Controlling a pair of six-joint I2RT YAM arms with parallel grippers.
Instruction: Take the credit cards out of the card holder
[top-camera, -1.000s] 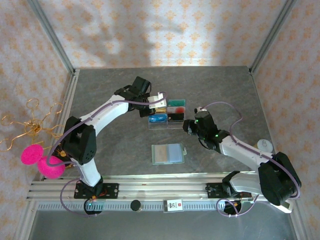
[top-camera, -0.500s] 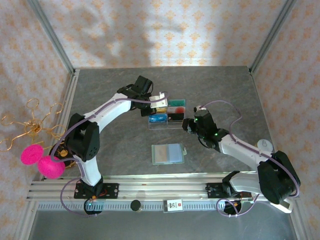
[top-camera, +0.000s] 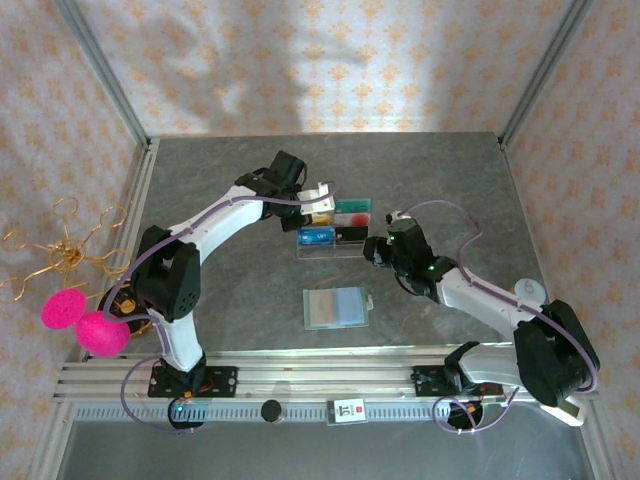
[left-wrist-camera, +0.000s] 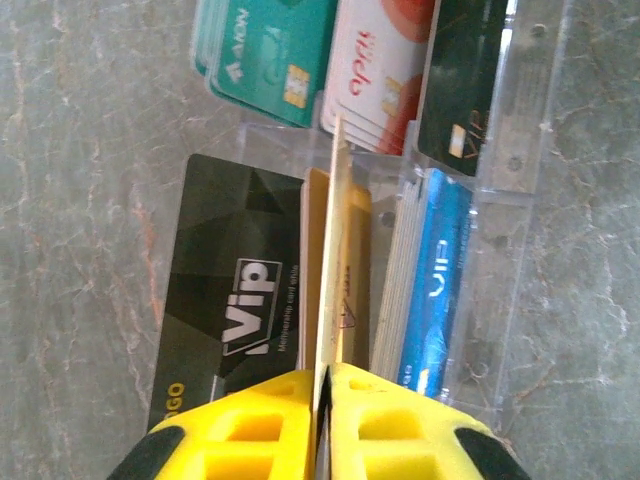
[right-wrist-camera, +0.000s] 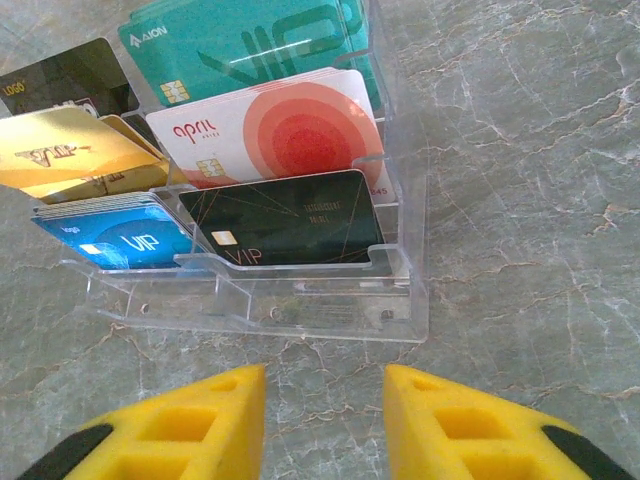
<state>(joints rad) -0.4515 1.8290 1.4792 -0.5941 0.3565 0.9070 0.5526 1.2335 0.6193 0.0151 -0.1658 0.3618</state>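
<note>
Pinching a gold card (left-wrist-camera: 336, 230) on edge over the tray (left-wrist-camera: 525, 150) with left gripper (left-wrist-camera: 322, 378), hovering right gripper (right-wrist-camera: 325, 400) open and empty beside it.

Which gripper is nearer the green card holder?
Right. The right gripper hangs just beyond the card holder, toward its right end; the left gripper is farther back, over the clear tray, pinching a gold card.

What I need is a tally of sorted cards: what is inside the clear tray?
Six piles: teal cards, white-and-red cards, a gold-lined black card, blue cards, gold cards, a black VIP card. The left tool pinches one gold card edge-on above them. Lower cards are covered.
</note>
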